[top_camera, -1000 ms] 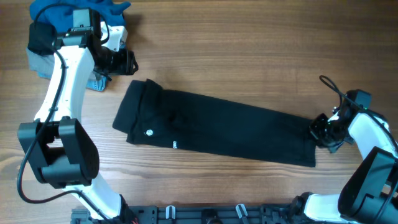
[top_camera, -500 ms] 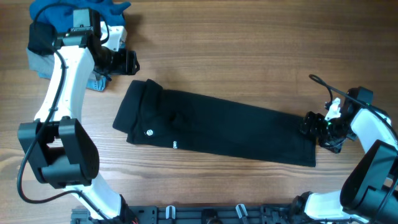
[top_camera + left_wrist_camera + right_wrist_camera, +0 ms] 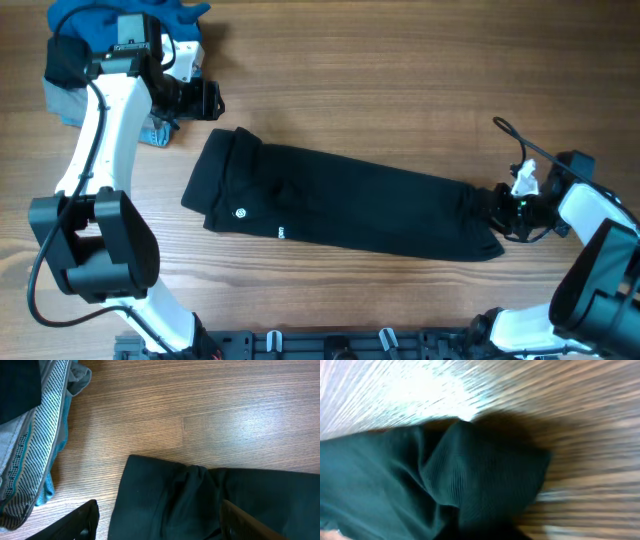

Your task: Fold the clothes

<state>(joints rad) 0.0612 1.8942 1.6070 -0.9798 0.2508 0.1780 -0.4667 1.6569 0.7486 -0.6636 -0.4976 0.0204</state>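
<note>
1. Wooden worktop [image 3: 400,80] carries a black garment [image 3: 340,210], lying lengthwise left to right across the frame's middle.
2. We see the right end effector [image 3: 497,208] at its right end, apparently clamped on the puckered hem.
3. Our left end effector [image 3: 205,100], fingers spread, hovers just past the garment's upper-left corner, beside a clothes pile [image 3: 80,30].

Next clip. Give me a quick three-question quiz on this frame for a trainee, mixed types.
1. True or false: the left gripper is gripping the black garment.
2. Which end of the garment is bunched up? A) the end at the right gripper B) the end nearest the clothes pile C) neither
3. Fill in: the clothes pile lies beside the ___ arm.
Key: 1 false; 2 A; 3 left.
</note>
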